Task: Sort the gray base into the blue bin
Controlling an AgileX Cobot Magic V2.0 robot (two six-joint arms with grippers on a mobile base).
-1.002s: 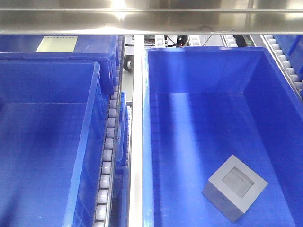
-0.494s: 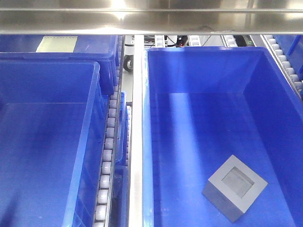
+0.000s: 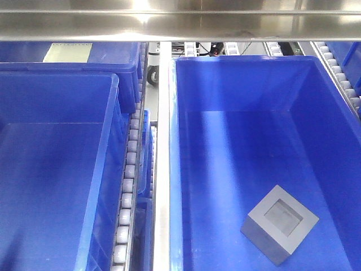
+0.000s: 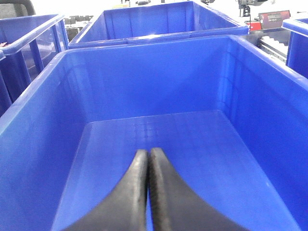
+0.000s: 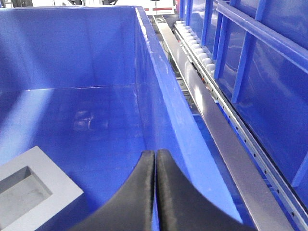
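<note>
Readable text: we find none in any of the three views.
Pale card (image 3: 67,52): we see it lying in the far-left crate, by that crate's near rim, in the front-facing view; its face appears blank, with no characters we can resolve.
Red device (image 4: 274,18): we see it beyond the far right corner of the crates in the left wrist view; it carries a dark panel, too blurred for us to read.
Gray base (image 3: 279,223): we see no marking on its recessed top face.
Blue bin (image 3: 248,65): we see no label or number on its walls or rim.
</note>
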